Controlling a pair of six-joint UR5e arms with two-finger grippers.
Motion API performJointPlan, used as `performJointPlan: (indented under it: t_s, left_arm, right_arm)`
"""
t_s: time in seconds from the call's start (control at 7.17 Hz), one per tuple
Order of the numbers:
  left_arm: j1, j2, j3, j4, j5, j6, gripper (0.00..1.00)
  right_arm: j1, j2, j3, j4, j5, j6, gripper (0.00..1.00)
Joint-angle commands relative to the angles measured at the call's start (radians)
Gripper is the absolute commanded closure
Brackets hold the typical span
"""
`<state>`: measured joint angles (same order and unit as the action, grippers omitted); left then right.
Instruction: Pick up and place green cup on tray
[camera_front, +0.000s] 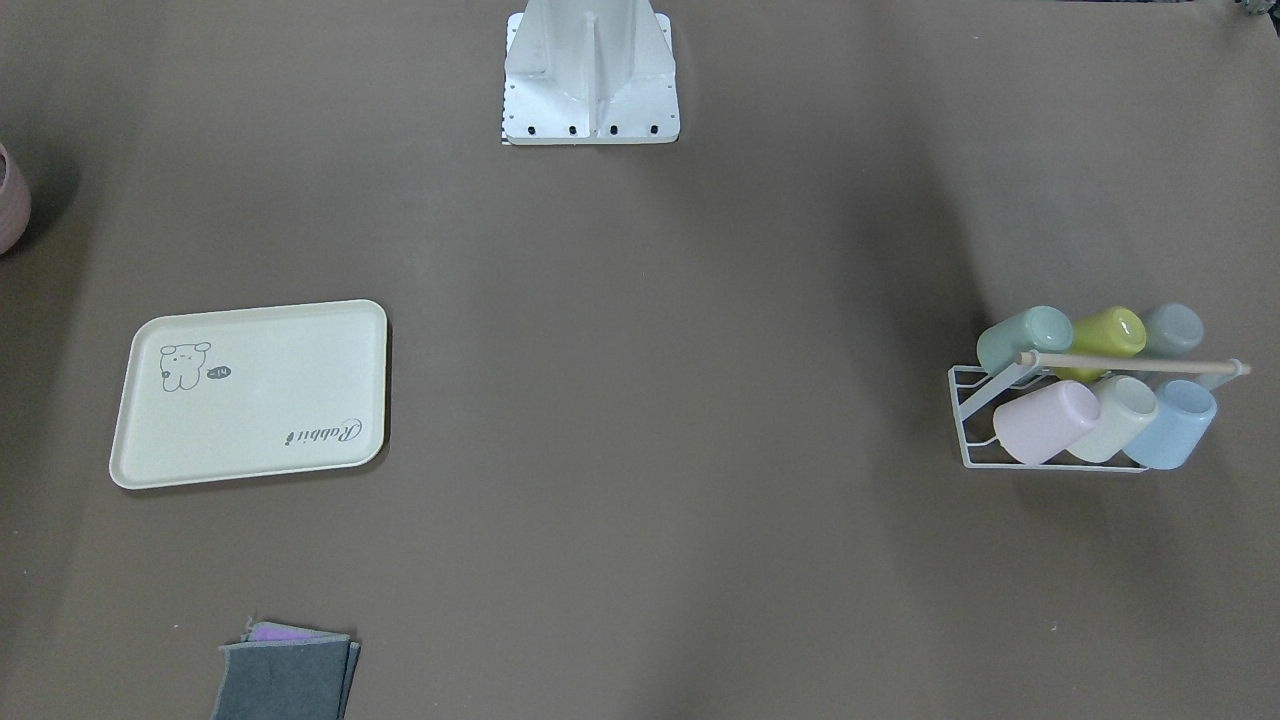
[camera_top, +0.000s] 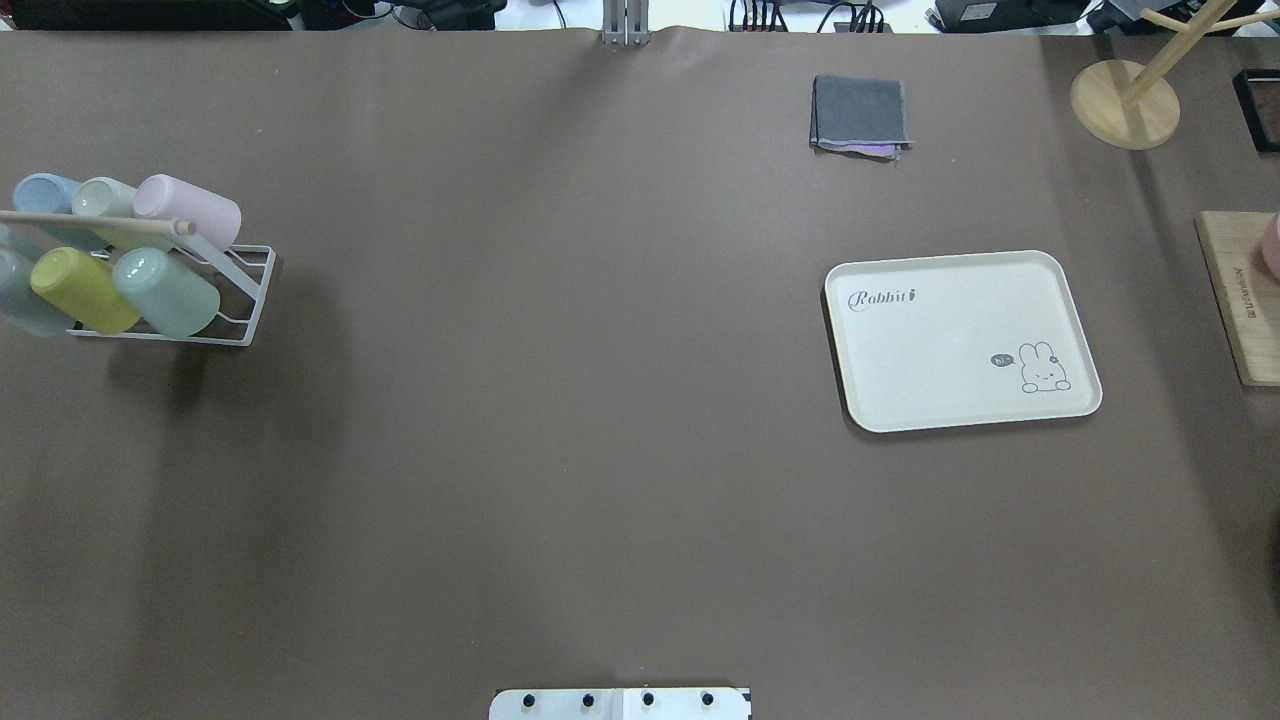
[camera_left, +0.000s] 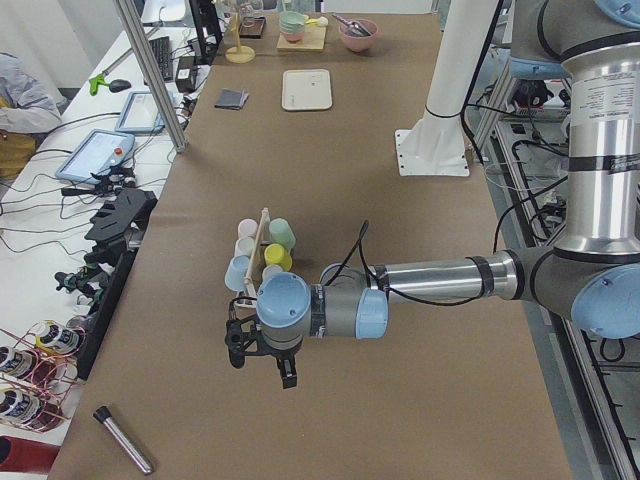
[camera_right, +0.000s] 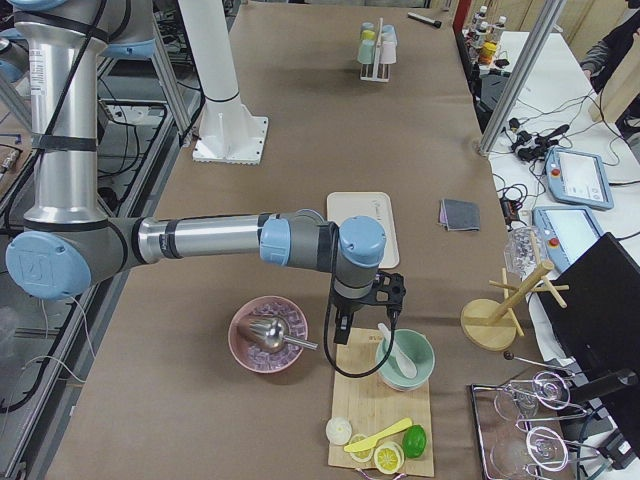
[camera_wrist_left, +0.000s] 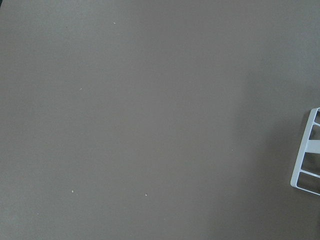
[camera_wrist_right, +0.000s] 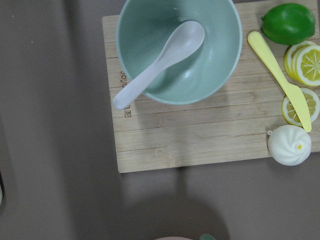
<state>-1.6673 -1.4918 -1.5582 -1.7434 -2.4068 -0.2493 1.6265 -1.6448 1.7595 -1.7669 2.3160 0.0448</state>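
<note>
The green cup (camera_front: 1022, 338) is a muted teal tumbler lying on its side in a white wire rack (camera_front: 975, 425), beside a yellow-green cup and other pastel cups. It also shows in the overhead view (camera_top: 168, 292) and the exterior left view (camera_left: 282, 233). The cream tray (camera_front: 280, 360) with the "Rabbit" script lies empty at the other side of the table (camera_top: 950, 340). My left gripper (camera_left: 262, 368) hangs over bare table a short way from the rack. My right gripper (camera_right: 363, 330) hangs over a wooden board beyond the tray. Both grippers are open.
A folded grey cloth (camera_top: 860, 115) lies at the far edge near the tray. A bamboo board (camera_wrist_right: 200, 135) carries a mint bowl (camera_wrist_right: 210, 60) with a white spoon, a lime, lemon slices and a yellow knife. A pink bowl (camera_right: 268, 335) and a wooden stand (camera_top: 1125, 100) are nearby.
</note>
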Motion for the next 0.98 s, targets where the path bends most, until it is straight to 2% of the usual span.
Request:
performJointPlan:
  t_s: [0.0,0.7,0.84]
  left_arm:
    - [0.0,0.001,0.004,-0.036,0.0,-0.002,0.02]
    - [0.0,0.001,-0.006,-0.045,-0.002,0.005,0.02]
    - [0.0,0.014,-0.003,-0.101,0.0,0.004,0.02]
  right_arm:
    - [0.004,-0.003,-0.006,-0.008,0.012,-0.002,0.0]
    - [0.012,-0.051,0.023,0.001,0.014,-0.002,0.0]
    - [0.012,-0.05,0.025,0.001,0.01,-0.002,0.0]
